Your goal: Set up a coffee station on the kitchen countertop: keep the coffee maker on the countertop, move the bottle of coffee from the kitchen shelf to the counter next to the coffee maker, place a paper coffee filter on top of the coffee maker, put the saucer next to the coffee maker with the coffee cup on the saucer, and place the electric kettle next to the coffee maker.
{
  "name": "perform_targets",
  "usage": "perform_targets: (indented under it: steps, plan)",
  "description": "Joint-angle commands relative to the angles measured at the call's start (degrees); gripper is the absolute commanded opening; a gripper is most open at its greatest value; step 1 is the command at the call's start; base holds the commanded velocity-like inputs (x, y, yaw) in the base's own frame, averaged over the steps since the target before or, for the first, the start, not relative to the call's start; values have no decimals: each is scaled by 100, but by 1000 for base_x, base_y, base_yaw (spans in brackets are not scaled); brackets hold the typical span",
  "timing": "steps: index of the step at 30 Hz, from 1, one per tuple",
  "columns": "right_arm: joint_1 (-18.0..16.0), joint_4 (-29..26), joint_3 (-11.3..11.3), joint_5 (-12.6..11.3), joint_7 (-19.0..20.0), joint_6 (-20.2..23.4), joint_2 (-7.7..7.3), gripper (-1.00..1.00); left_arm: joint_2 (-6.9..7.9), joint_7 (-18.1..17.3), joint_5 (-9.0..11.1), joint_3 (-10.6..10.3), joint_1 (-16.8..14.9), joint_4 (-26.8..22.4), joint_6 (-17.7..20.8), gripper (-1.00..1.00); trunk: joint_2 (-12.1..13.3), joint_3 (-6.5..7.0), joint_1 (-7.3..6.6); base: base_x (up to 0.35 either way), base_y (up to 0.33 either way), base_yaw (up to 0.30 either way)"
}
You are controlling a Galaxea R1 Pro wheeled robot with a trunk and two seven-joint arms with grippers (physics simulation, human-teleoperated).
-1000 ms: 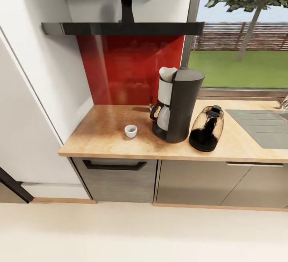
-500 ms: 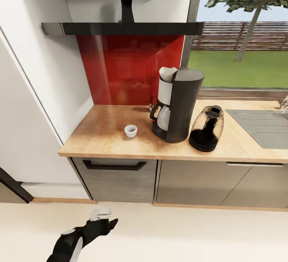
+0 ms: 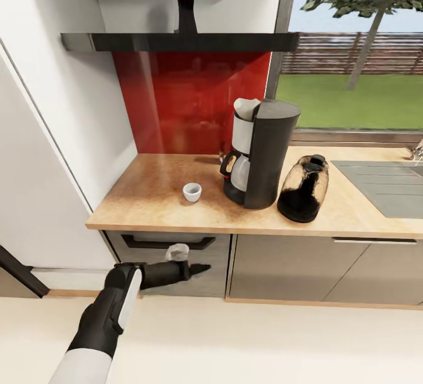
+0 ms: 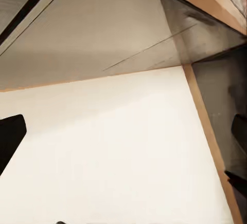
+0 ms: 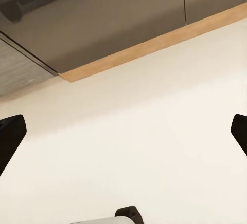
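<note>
L claw (image 3: 191, 268), 1 cup (image 3: 192, 191)

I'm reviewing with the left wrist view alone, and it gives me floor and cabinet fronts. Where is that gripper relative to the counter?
Observer: The left gripper is below the kitchen countertop, in front of the grey drawer.
Operator: Is the cup on a saucer?
Observer: No, the coffee cup stands on bare countertop, left of the coffee maker.
Operator: And the coffee jar?
Observer: The bottle of coffee is up on the kitchen shelf.
</note>
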Motion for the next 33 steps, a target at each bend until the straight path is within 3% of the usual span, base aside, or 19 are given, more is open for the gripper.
perform_targets:
  steps: [1,4,7,12,16,19,20,22,24,26,29,31,33]
  plan:
    - [2,1,6,-27,14,-12,-2,100,-32,-136,37,13,-102,1,145,100,-5,-6,1,0,0,0]
    - [2,1,2,-27,14,-12,-2,100,-148,-486,107,5,-438,8,364,100,-5,-6,1,0,0,0]
    - [2,1,0,-27,14,-13,-2,100,-374,-665,141,-16,-803,23,476,100,-5,-6,1,0,0,0]
    - [2,1,-1,-27,14,-10,-6,100,-388,-872,159,-127,-1357,54,534,100,-5,-6,1,0,0,0]
    - [2,1,-1,-27,14,-9,-9,100,-388,-1232,199,-181,-1800,87,549,100,-5,-6,1,0,0,0]
    - [2,1,-2,-27,14,-8,-10,100,-388,-1410,429,-196,-2126,100,556,100,-5,-6,1,0,0,0]
    - [2,1,-2,-27,14,-7,-11,100,-388,-1455,637,-200,-2336,106,561,100,-5,-6,1,0,0,0]
    - [2,1,-2,-27,14,-10,-11,100,-388,-1483,835,-202,-2546,130,564,100,-5,-6,1,0,0,0]
    - [2,1,-2,-27,11,-11,-11,100,-388,-1510,1245,-205,-3029,332,566,100,-5,-6,1,0,0,0]
    - [2,1,-2,-27,12,-9,-11,100,-388,-1516,1449,-207,-3310,507,564,100,-5,-6,1,0,0,0]
    - [2,1,-30,-27,9,-7,-11,100,-388,-1520,1833,-213,-4052,935,562,100,-5,-6,1,0,0,0]
    - [2,1,-66,-27,10,-6,-11,100,-388,-1519,1916,-214,-4353,1097,562,100,-5,-6,1,0,0,0]
    - [2,1,-129,-27,13,-6,-11,100,-388,-1517,2016,-215,-5201,1561,561,100,-5,-6,1,0,0,0]
